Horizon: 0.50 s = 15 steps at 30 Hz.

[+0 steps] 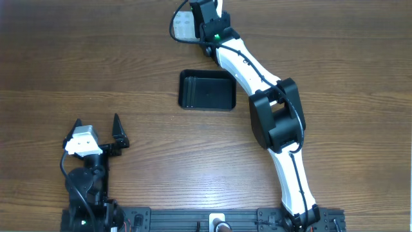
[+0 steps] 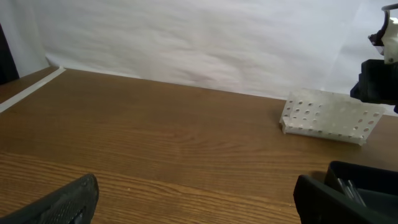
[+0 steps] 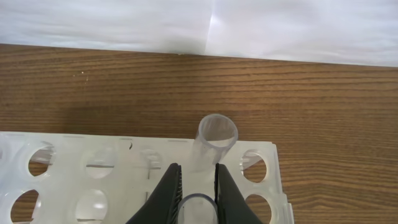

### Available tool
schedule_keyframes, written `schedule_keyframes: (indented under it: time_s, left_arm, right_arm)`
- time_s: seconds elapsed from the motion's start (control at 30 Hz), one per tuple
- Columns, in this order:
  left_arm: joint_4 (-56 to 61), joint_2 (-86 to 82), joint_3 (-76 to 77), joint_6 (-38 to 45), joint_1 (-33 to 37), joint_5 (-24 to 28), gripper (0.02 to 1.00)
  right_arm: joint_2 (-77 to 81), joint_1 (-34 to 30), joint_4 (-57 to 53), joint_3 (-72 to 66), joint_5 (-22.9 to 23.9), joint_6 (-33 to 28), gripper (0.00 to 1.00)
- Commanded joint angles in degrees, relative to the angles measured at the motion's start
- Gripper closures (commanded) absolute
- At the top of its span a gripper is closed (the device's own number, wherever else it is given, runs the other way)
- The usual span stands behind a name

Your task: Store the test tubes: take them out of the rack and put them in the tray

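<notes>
The white perforated rack [image 1: 183, 27] stands at the table's far edge. My right gripper [image 1: 207, 22] hangs over the rack's end. In the right wrist view its fingers [image 3: 173, 190] are shut on a clear test tube [image 3: 199, 204] seated in the rack [image 3: 93, 174]. A second clear tube [image 3: 216, 144] stands upright in the hole just beyond. The black tray [image 1: 207, 90] lies mid-table; in the left wrist view some clear tubes [image 2: 348, 186] lie inside the tray [image 2: 367, 174]. My left gripper [image 1: 98, 131] rests open near its base, holding nothing.
Brown wooden tabletop all around, with a white backdrop behind the rack [image 2: 329, 115]. The right arm [image 1: 277, 109] stretches diagonally past the tray's right side. Wide free room lies left of the tray.
</notes>
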Motion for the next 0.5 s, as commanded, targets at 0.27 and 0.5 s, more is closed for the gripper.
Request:
schedule_keyframes:
  time_s: [0.27,0.5]
  left_arm:
    - [0.0,-0.3,-0.2,1.0,0.2,0.5,0.023]
    - [0.0,-0.3,-0.2,1.0,0.2,0.5,0.020]
  right_arm:
    - [-4.2,1.2,-0.9,1.4,0.4,0.0,0.974]
    - [-7.6,1.3,-1.1,1.4,0.4,-1.6,0.985]
